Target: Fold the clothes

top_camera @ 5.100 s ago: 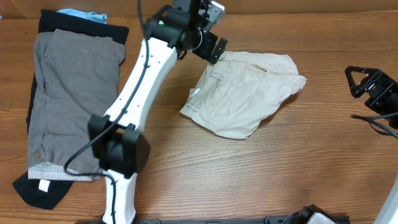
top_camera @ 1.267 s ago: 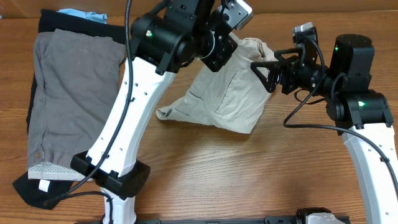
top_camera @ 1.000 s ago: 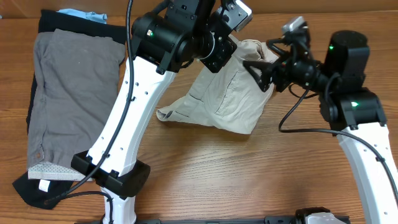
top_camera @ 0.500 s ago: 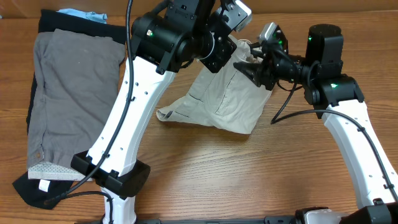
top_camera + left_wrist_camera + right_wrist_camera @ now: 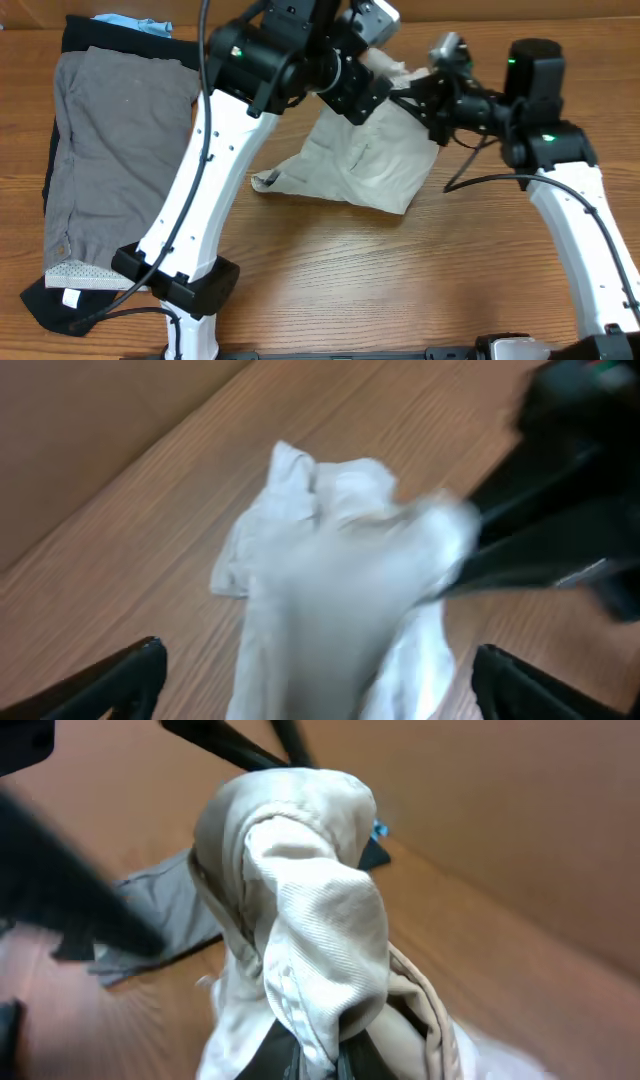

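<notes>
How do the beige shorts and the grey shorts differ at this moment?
The beige shorts are bunched and lifted at one end, the grey shorts lie spread flat. The right pincer clamps the beige shorts; no pincer holds the grey shorts. The beige shorts sit alone mid-table, the grey shorts top a pile over a black garment. Both are plain shorts on the wooden table.

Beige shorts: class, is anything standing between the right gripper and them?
Nothing visible does. The right gripper is closed on the beige shorts at their raised top edge; the right wrist view shows the cloth bunched up in its grasp.
</notes>
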`<state>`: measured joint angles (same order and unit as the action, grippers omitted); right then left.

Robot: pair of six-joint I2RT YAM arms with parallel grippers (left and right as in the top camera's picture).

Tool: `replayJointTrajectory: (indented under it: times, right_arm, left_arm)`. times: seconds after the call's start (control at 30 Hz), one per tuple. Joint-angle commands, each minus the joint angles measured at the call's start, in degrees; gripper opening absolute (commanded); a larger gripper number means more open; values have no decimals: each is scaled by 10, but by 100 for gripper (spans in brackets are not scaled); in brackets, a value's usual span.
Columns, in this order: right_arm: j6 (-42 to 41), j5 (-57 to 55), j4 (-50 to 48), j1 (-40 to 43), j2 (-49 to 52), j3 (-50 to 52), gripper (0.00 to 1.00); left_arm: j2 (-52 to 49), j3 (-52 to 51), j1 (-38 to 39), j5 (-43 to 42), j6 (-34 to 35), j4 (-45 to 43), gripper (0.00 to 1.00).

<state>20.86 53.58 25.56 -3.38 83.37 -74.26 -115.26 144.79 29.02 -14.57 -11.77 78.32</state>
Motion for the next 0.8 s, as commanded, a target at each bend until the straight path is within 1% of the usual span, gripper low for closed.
replayJointTrajectory:
  times: [0.0,0.17,0.3,0.43,0.6,0.67,0.77]
  right_arm:
    - [-47,8,30,51,-58,-16,4]
    - [-46,-17,129,126,-84,-16,4]
    - [-44,-30,173,154,-79,-16,4]
    - [-44,-41,189,158,-76,-16,4]
    - [-44,-41,190,158,-75,-16,4]
    - [-44,-41,192,158,-75,-16,4]
    - [-44,-42,194,158,-75,-16,4]
  left_arm:
    - [31,9,-42,14,3,15,100]
    - [22,1,-90,10,2,90,100]
    - [9,-38,-107,10,1,113,100]
    - [-5,-115,-114,3,-3,110,100]
    - [-22,-230,-119,-61,-37,104,100]
    - [-24,-282,-119,-70,-37,92,100]
    - [-24,-357,-121,-71,-37,50,100]
